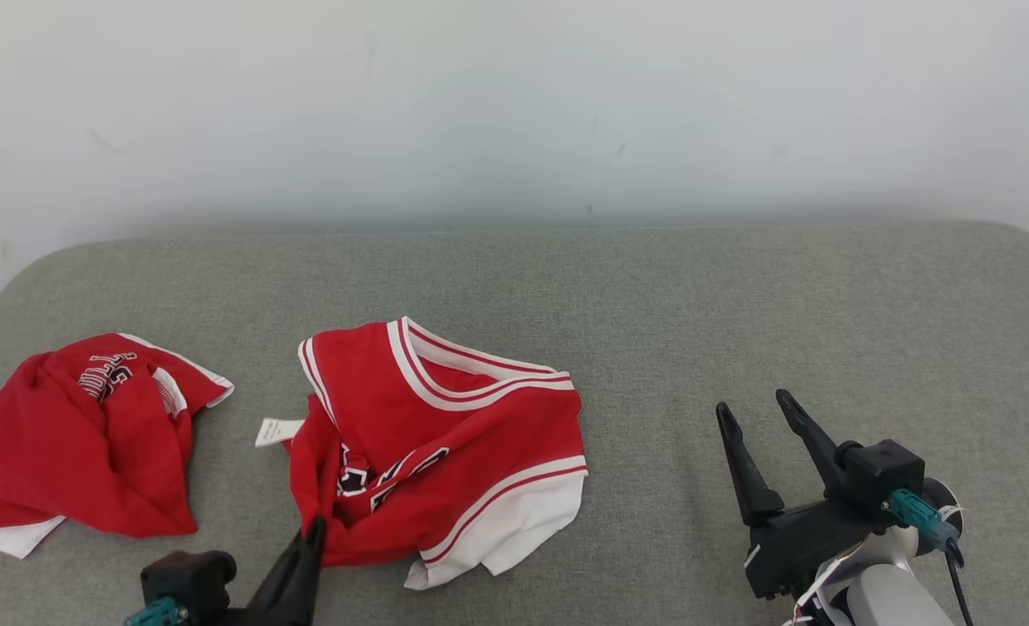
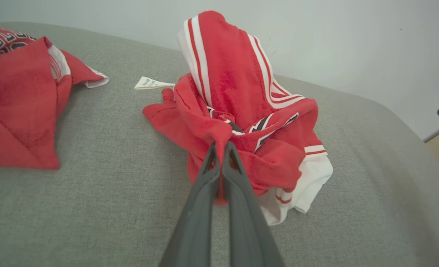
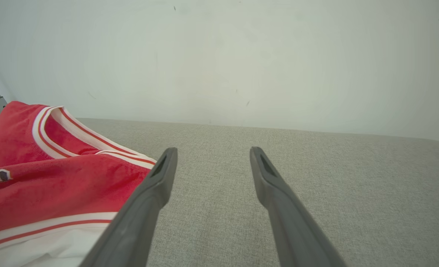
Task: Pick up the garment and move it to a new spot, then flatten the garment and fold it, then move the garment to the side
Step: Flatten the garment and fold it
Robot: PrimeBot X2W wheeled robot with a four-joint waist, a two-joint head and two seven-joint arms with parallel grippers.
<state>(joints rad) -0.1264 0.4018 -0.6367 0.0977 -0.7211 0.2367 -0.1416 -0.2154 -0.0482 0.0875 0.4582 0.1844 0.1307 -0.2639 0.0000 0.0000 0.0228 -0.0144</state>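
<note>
A crumpled red garment with white and red striped trim lies near the middle of the grey padded surface. My left gripper is at its near left edge, shut on a fold of red cloth; the left wrist view shows the garment bunched up and the left gripper pinching that fold. My right gripper stands open over bare surface to the right of the garment. In the right wrist view the right gripper is open and the garment lies to the left of it.
A second red garment lies crumpled at the far left of the surface, also seen as the second garment in the left wrist view. The grey surface ends at a pale wall behind. A white tag sticks out left of the held garment.
</note>
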